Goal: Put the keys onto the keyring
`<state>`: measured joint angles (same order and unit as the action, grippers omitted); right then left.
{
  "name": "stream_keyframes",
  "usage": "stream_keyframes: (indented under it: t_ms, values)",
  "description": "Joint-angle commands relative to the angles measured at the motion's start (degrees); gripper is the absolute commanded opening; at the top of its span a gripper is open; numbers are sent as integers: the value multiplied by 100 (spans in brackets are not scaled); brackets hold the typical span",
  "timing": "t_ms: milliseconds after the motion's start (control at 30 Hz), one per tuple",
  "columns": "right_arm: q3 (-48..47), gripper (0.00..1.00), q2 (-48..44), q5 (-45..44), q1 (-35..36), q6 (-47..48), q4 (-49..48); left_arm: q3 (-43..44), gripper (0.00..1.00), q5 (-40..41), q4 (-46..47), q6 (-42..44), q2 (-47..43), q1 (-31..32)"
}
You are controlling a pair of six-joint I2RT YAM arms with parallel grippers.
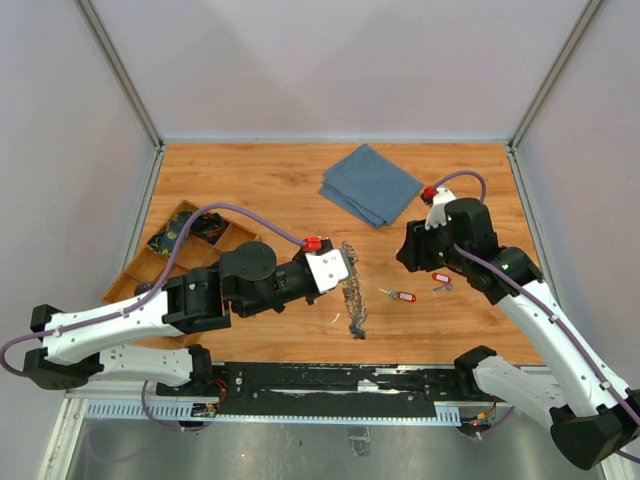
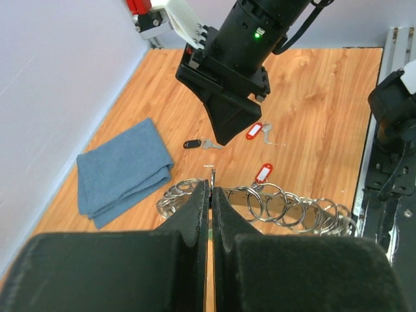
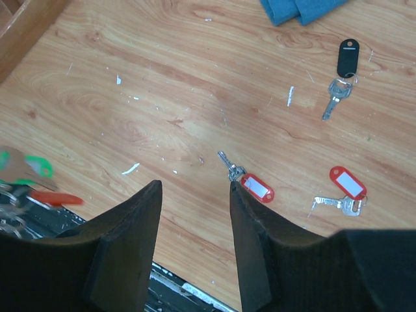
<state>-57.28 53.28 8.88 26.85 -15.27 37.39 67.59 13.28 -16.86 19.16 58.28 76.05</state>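
Toward the front of the wooden desk [image 1: 250, 180], the keyring [image 2: 286, 207] is gripped by the closed left hand [image 2: 211, 187], while the right hand [image 3: 195, 187] is held open over the loose red-tagged keys [image 3: 255, 186].

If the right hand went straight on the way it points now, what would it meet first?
Probably bare table: the open right hand points down at wood, with the nearest red-tagged key just beside one fingertip, not between them. Depth is hard to judge.
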Motion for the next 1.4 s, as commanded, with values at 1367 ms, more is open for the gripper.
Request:
stream_keyframes:
  t_ms: [1367]
  values:
    - [798,49,-481,788,-202,648,-1025,-3473,1,-1785,3869,4631,-1433,77]
